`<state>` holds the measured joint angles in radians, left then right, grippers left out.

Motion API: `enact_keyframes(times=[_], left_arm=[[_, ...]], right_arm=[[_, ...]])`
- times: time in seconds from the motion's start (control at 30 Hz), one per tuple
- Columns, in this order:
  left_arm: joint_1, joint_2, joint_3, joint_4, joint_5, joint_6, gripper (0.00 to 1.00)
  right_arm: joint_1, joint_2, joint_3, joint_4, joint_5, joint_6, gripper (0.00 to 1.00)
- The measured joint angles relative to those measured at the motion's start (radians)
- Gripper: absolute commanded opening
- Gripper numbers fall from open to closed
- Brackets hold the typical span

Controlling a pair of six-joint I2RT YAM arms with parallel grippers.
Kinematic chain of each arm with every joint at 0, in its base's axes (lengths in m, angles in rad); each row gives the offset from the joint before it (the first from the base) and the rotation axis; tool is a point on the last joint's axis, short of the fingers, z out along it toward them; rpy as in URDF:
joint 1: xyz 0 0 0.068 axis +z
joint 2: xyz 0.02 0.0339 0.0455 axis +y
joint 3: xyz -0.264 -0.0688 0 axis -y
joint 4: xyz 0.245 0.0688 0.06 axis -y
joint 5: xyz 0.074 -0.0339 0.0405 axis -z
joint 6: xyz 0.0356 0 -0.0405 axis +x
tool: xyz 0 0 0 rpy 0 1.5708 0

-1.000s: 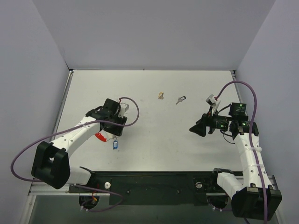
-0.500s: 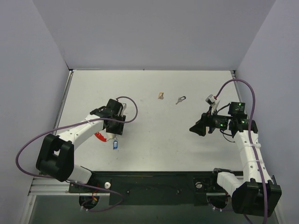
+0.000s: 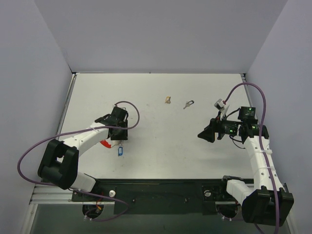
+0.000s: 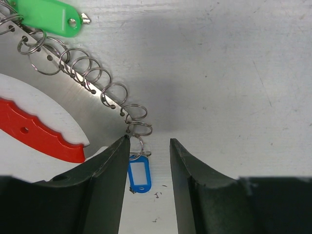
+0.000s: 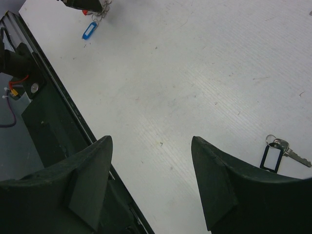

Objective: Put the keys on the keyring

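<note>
While the keyring (image 4: 117, 97) lies on the tabletop (image 4: 243, 73) right under our half-open, empty left claw (image 4: 147, 141), its row of rings running diagonally, we judge the key (image 5: 287, 152) nearer our wide, empty right claw (image 5: 151, 144).

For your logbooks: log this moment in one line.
left gripper: open, by blue tag | right gripper: open, empty | key: on table

Overhead camera sees the whole table (image 3: 161, 146); 2 wrist views, closer, apparently share the blue tag (image 4: 140, 174).
</note>
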<state>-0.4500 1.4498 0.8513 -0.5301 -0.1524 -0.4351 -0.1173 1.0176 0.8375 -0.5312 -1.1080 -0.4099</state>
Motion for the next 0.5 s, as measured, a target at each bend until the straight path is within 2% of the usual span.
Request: enact_keyframes(times=[0.3,0.5], left_arm=[[-0.002,0.000,-0.002,0.023,-0.034,-0.034,0.47],[-0.049,0.020,-0.003,0.025,-0.115,-0.105,0.47]], right_arm=[[0.000,0.002,0.000,-0.011,0.000,-0.013,0.61],[0.000,0.002,0.000,-0.011,0.000,-0.014,0.61]])
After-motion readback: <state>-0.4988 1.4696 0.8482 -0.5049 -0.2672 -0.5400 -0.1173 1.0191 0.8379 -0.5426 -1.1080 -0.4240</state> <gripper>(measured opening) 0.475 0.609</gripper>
